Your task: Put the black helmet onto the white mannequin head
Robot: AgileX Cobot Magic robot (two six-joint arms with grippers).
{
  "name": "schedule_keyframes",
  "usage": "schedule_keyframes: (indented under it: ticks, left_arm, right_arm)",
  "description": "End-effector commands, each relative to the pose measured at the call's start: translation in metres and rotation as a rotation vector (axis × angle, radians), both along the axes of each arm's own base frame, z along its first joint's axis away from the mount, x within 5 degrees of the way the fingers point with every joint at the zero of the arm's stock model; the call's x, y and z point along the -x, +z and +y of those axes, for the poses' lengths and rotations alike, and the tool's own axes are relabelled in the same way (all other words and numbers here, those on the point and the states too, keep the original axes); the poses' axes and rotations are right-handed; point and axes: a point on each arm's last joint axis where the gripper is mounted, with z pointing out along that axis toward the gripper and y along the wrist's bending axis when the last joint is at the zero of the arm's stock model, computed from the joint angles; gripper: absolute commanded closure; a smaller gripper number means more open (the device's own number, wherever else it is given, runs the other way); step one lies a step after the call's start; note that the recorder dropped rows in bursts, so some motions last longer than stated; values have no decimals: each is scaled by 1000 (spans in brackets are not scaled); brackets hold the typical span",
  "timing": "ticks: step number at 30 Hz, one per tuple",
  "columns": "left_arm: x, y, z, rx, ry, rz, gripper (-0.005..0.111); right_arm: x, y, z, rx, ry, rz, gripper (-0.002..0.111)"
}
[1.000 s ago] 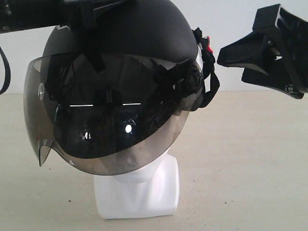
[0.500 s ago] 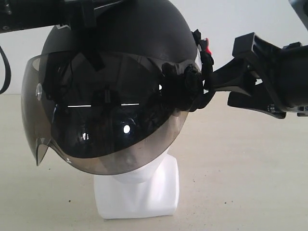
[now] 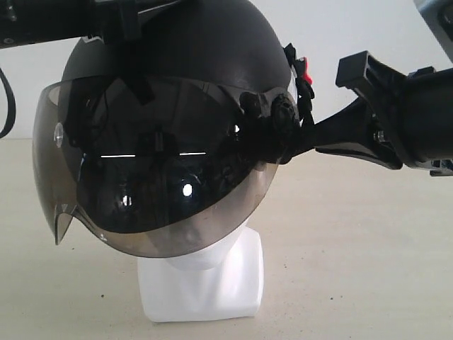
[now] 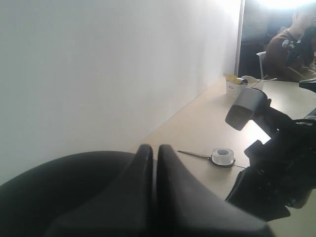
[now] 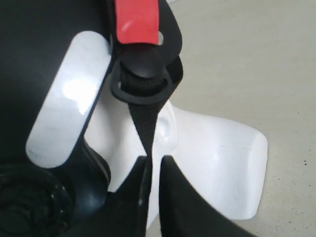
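The black helmet sits over the white mannequin head, and its smoky visor covers the face. Only the chin, neck and base of the head show. My left gripper comes in across the top of the shell; in the left wrist view its fingers are pressed together at the helmet's front edge. My right gripper is at the helmet's side. In the right wrist view it is shut on the black chin strap, below the red-tabbed buckle and beside the head's ear.
The beige table runs along a white wall. Far down it lie a roll of tape and a white basket, with a seated person beyond. The right arm hangs close beside the helmet.
My right gripper, open and off to the right a second ago, has moved left to the helmet's side and shut on the chin strap. The left arm has stayed put.
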Motion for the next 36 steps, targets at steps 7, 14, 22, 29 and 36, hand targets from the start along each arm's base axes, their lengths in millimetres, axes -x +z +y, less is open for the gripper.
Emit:
schedule_keyframes:
  ticks: [7,14,22,29,36]
  left_arm:
    - [-6,-12,2,-58,52,29,102]
    - [-6,-12,2,-58,52,29,102]
    - [-6,-12,2,-58,54,29,102]
    - [-6,-12,2,-58,54,29,102]
    - [-6,-12,2,-58,54,29,102]
  right_arm:
    - [0,5,2,-35,28,-50,103]
    - [-1,6,2,-32,21,-65,102]
    - [-1,6,2,-26,28,-73,56]
    - [-2,5,2,-19,30,-73,66]
    - [-1,4,2,-15,33,-72,71]
